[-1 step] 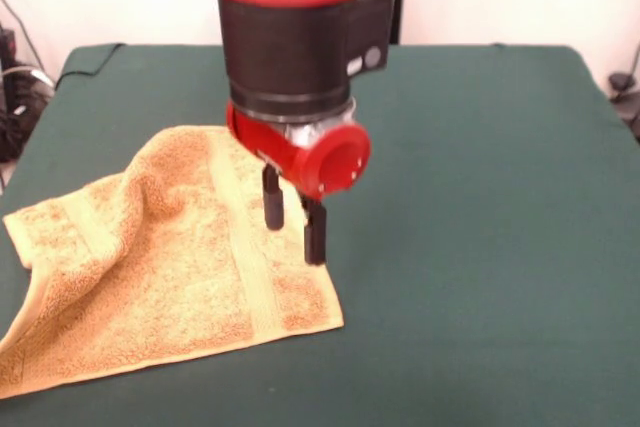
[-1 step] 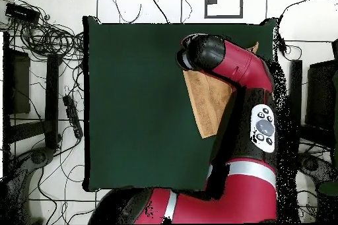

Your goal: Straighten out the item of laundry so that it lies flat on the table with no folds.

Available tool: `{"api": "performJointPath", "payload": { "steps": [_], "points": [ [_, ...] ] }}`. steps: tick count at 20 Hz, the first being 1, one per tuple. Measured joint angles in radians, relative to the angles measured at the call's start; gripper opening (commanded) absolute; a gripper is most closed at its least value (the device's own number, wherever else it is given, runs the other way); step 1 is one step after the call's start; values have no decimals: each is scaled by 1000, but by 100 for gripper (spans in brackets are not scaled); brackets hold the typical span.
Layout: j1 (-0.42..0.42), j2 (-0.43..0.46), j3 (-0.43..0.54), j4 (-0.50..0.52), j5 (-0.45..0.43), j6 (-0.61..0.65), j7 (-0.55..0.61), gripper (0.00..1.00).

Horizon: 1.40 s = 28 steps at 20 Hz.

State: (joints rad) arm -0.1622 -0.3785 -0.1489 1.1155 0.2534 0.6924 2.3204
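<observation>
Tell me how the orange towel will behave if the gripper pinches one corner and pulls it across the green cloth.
The towel is probably floppy: it already humps into a soft fold at its left side, so it should drape, not hold shape. Its looped pile will likely drag on the table cloth and bunch. The open gripper could likely lift it easily.

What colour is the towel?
Orange-tan, with a flat woven band; the towel shows best in the front view.

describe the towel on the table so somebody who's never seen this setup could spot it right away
Start from the big table covered in dark green cloth, then look under the red and black arm, whose gripper hangs with open jaws. The orange-tan terry towel lies there, the only cloth item on the green. A flat woven band runs across it, and its side away from the gripper is humped in a fold.
</observation>
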Motion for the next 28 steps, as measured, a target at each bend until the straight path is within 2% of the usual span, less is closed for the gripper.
{"api": "performJointPath", "payload": {
  "steps": [8, 18, 28],
  "points": [
    [-4, -50, -2, 48, 9, -26, 0, 100],
    [-4, -38, -2, 94, 9, -127, 0, 100],
    [-4, -28, -2, 99, 23, -142, 0, 100]
  ]
}}
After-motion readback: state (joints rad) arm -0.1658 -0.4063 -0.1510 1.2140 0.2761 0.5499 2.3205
